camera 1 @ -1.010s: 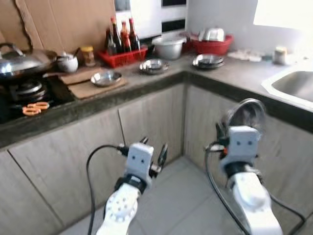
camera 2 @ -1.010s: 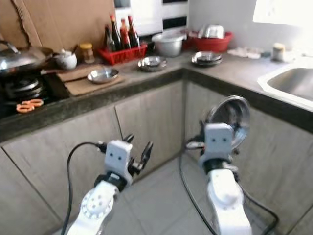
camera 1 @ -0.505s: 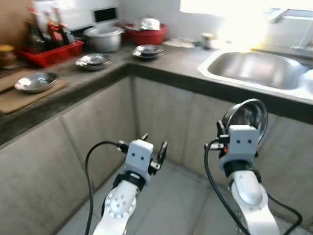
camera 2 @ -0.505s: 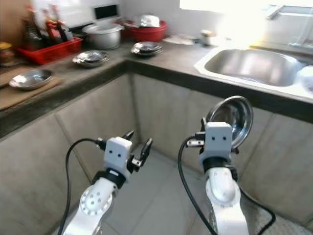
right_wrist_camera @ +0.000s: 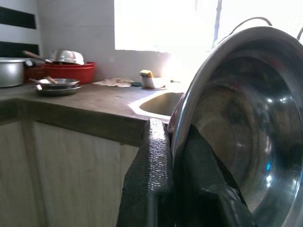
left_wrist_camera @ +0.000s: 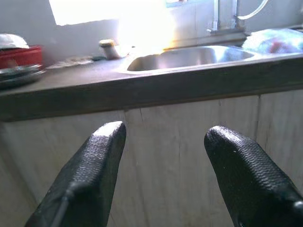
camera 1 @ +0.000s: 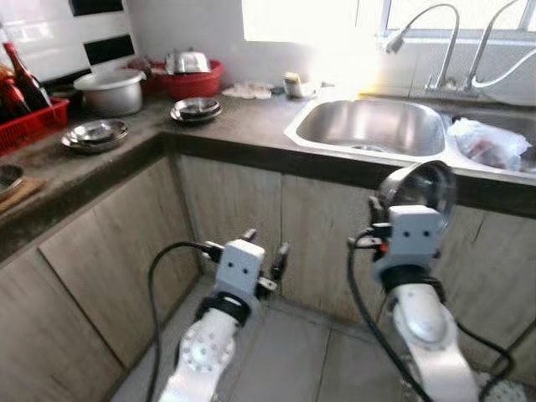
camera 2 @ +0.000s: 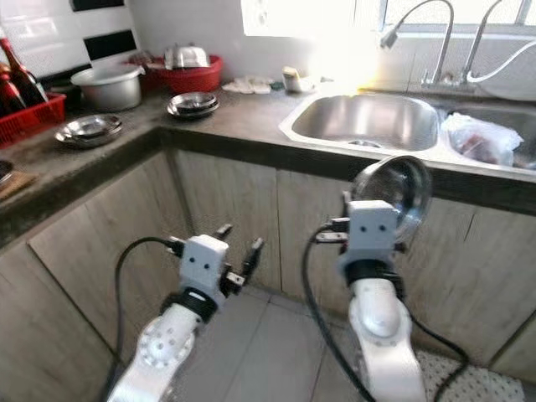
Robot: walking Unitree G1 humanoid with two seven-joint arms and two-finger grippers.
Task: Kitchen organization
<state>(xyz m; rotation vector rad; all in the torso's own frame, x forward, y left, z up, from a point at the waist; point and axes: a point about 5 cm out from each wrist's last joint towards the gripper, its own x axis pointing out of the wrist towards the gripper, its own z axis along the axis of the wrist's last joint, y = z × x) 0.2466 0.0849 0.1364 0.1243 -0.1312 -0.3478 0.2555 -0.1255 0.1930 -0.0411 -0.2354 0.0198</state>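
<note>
The steel bowl (right_wrist_camera: 241, 137) stands on edge, its rim pinched by the right claw (right_wrist_camera: 163, 179), held higher than the surface, in (camera 2: 251, 126) front of its edge by the sink (camera 2: 368, 121). Its far side is cut off. The left claw (left_wrist_camera: 161, 142) hangs with fingers apart before the cabinet doors (camera 1: 226, 209).

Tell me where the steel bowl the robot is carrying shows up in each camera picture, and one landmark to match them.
Left eye view: the steel bowl stands on edge in the right hand, right of centre, before the cabinet.
Right eye view: bowl, just right of centre.
Left wrist view: not in it.
Right wrist view: bowl close up, its rim between the fingers.
Shared landmark: the sink.
</note>
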